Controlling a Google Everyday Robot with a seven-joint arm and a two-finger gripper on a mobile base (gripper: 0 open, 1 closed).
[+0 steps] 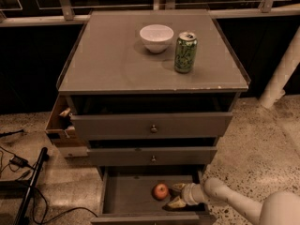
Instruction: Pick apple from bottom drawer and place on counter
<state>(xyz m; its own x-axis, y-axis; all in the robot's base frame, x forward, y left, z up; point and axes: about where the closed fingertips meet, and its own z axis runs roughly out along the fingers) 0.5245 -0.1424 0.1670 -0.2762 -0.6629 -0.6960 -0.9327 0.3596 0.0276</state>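
1. I see the apple point(161, 191) resting on the floor of the open bottom drawer point(126, 198)
2. My gripper point(176, 195) sits inside that drawer, just right of the apple, fingers spread, gripping nothing
3. The counter point(112, 64) carries a bowl point(156, 37) and green can point(185, 52)

Smooth white tubular arm point(234, 201) with rounded joints, ending in gripper point(176, 195), tan fingers point(178, 188) spread apart, inside bottom drawer point(126, 197).

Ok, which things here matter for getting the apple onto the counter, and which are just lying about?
Job: apple; bottom drawer; counter; claw, open, in that drawer beside the apple.
Lying about: white bowl; green can.
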